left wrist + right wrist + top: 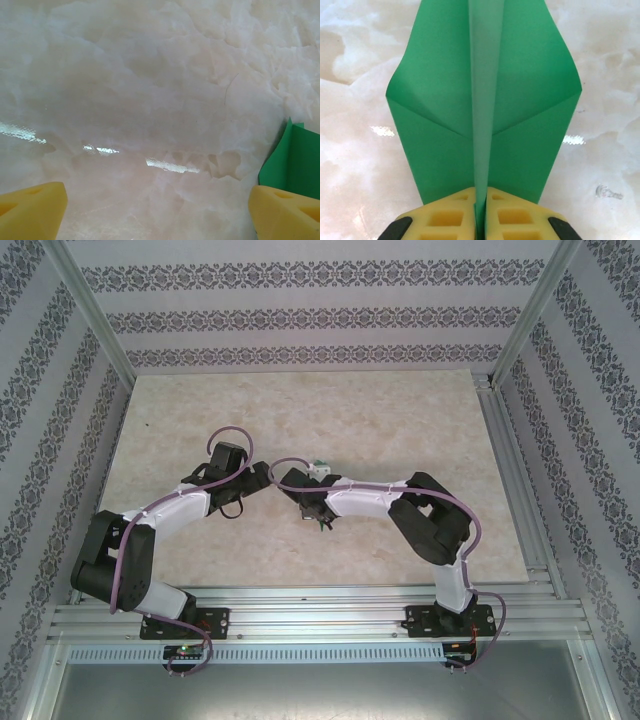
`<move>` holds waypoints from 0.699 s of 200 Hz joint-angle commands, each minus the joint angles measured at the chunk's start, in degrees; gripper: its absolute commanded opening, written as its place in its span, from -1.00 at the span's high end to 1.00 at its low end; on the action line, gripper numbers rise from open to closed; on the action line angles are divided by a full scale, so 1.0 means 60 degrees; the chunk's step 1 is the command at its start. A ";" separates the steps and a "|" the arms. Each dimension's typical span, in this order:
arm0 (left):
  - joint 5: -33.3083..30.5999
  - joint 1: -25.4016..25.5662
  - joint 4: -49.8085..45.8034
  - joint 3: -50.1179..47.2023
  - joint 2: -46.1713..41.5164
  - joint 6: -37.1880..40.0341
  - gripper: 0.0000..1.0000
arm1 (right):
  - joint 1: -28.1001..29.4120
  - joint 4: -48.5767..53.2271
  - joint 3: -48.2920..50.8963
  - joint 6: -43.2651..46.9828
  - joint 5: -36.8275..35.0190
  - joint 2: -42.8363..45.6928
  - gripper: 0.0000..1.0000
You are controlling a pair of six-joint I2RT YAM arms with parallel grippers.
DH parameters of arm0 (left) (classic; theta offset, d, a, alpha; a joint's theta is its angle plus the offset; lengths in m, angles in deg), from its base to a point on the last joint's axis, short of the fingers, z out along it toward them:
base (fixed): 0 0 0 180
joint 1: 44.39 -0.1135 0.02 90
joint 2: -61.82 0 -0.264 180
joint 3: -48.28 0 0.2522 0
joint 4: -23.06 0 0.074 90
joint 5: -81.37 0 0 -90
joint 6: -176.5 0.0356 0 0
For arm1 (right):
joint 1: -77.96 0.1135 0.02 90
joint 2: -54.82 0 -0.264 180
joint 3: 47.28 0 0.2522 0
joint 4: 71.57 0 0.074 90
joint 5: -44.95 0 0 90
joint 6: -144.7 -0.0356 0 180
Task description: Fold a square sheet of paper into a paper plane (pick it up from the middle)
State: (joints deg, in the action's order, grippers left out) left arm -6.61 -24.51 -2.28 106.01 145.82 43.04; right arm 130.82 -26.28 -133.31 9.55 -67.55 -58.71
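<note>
My right hand point(481, 212) is pressed together on the paper plane point(485, 100). Its two yellow fingertips point(445, 217) pinch the middle fold at the back end, and the wings open to both sides of this fold. The nose points away from my hand and leaves the wrist view at the top, so I cannot see its tip.

My left hand point(157, 215) is spread wide and holds nothing. A green corner of the plane is just beside its right fingertip point(282, 212), but I cannot tell if they touch.

The plane is between my two hands, about midway between the left and right edges of the desk point(350, 410) and somewhat nearer to the near edge than to the far one. I cannot tell if it rests on the desk or hangs a little above it.

I judge that the folding is nearly finished. The paper is no longer a flat square: it has slanted creases, a raised middle fold and two wings. What is left, I think, is small: perhaps to even the wings, then to lay the plane down and let it go.
</note>
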 commanded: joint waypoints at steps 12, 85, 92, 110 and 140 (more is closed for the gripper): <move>-0.0183 -0.0139 -0.0345 0.0186 -0.0157 0.0370 -0.90 | -0.0442 -0.0155 -0.0260 0.0721 -0.0231 0.0842 0.88; -0.0868 -0.0178 -0.1073 0.0216 -0.0728 0.0776 -0.99 | -0.1836 -0.1006 -0.1362 0.2478 0.0048 -0.0179 0.87; -0.0865 -0.0184 -0.1088 0.0218 -0.0730 0.0783 -0.99 | -0.1963 -0.1045 -0.1538 0.2579 0.0173 -0.0343 0.86; -0.0830 -0.0191 -0.1115 0.0250 -0.0726 0.0744 -0.99 | -0.2170 -0.1167 -0.1859 0.2870 0.0378 -0.0709 0.85; -0.0762 -0.0192 -0.1112 0.0248 -0.0686 0.0692 -0.99 | -0.2395 -0.1124 -0.2299 0.2983 0.0779 -0.1312 0.81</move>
State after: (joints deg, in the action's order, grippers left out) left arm -10.52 -24.88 -7.37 106.12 142.70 46.19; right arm 117.16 -32.16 -144.65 24.94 -65.34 -64.00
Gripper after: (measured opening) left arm 0.997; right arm 0.092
